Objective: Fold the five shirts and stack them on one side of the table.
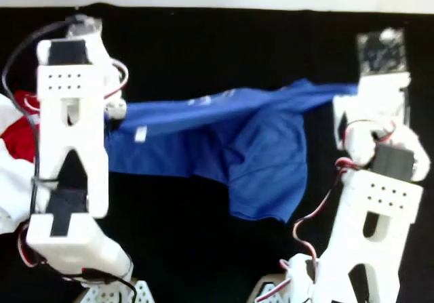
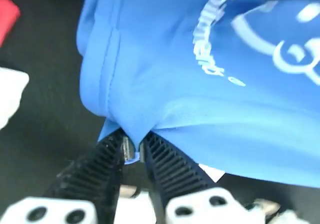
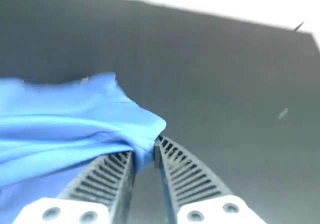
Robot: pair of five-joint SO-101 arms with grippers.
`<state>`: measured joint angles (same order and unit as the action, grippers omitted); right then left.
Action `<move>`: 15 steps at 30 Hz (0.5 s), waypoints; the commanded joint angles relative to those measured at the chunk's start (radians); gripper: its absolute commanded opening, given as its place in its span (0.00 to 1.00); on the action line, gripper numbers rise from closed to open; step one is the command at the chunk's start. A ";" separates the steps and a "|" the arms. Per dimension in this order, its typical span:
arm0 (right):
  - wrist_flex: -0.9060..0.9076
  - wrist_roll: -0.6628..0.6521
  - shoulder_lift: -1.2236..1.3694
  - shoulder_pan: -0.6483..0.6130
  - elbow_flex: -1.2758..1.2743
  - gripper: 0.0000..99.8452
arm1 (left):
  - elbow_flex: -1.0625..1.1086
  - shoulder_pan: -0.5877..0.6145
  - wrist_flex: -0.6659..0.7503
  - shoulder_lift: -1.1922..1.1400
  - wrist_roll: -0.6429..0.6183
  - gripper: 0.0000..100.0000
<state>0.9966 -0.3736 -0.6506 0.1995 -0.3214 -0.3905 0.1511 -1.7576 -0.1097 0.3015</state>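
The blue shirt [image 1: 224, 147] is stretched across the middle of the high view, with its lower part spreading toward the lower centre over the black table [image 1: 203, 38]. My left gripper [image 2: 132, 151] is clamped on a hemmed edge of it, and that wrist view shows the white print on the cloth up close. My right gripper [image 3: 145, 159] pinches the opposite corner, with bare table behind it. At the left edge of the high view, a red cloth [image 1: 17, 137] and a white cloth [image 1: 8, 188] lie beside my left arm [image 1: 71, 133].
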 commanded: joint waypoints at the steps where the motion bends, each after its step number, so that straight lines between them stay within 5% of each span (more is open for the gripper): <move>1: -0.016 -0.006 -0.016 0.015 0.168 0.01 | -0.065 -0.021 -0.018 0.162 -0.012 0.01; 15: -0.016 -0.002 -0.027 0.116 0.475 0.01 | -0.067 -0.015 0.029 0.694 -0.009 0.01</move>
<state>0.9966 -0.3736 -0.6521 0.2685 0.0545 -0.4258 0.1373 -1.7637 0.5010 0.2954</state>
